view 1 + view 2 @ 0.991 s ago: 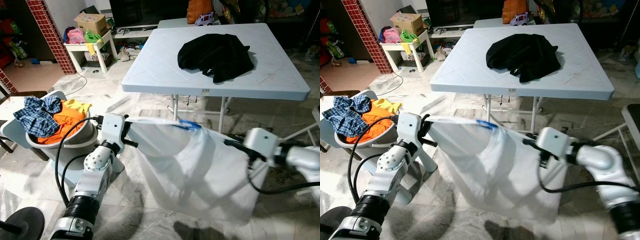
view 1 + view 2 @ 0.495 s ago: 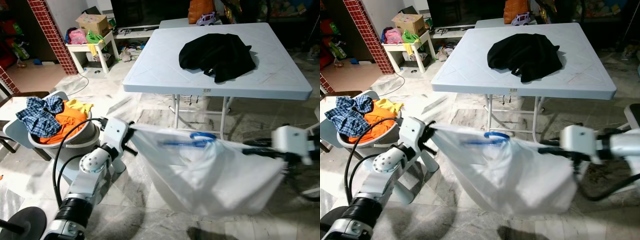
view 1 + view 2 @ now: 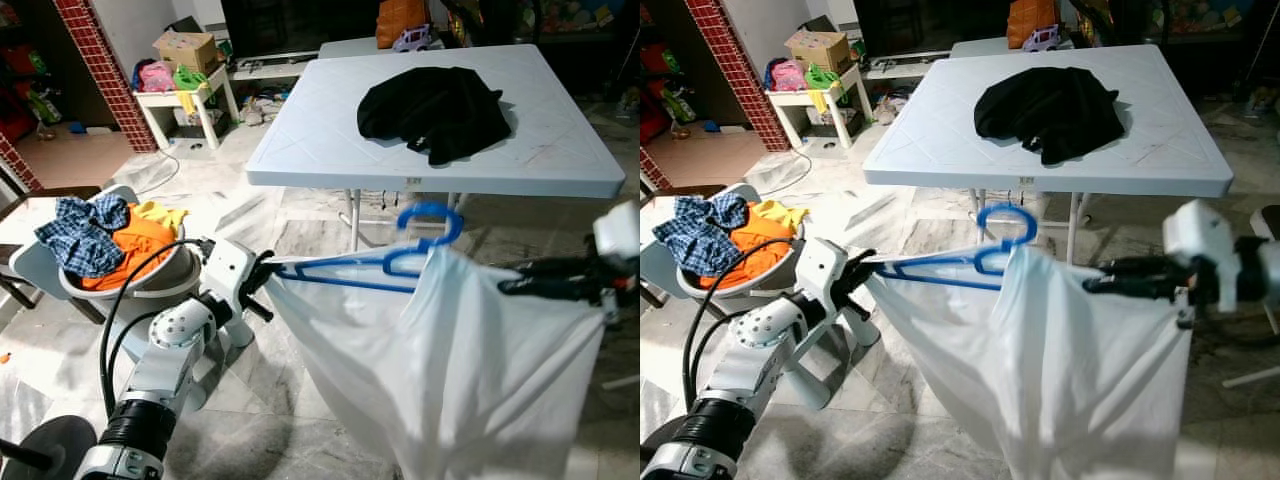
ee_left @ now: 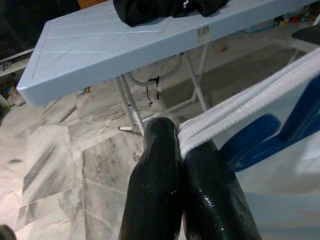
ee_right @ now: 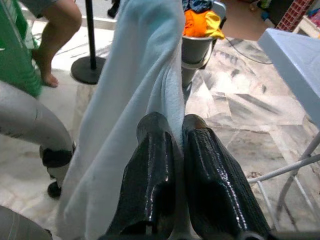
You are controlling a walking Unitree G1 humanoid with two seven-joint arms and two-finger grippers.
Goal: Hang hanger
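White garment (image 3: 470, 370) on blue hanger (image 3: 385, 262), spread between both grippers; left gripper (image 4: 181, 150) clamps one shoulder hem, right gripper (image 5: 172, 131) the other; hanger's long axis runs left-right, hook (image 3: 432, 218) uppermost, nearer the right arm; desk (image 3: 330, 140) beyond.

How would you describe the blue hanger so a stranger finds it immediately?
Start at the big pale folding table with black clothing on top. Just in front of it, a white garment hangs stretched between two robot arms. The hanger pokes from its top, the only bright blue hooked thing.
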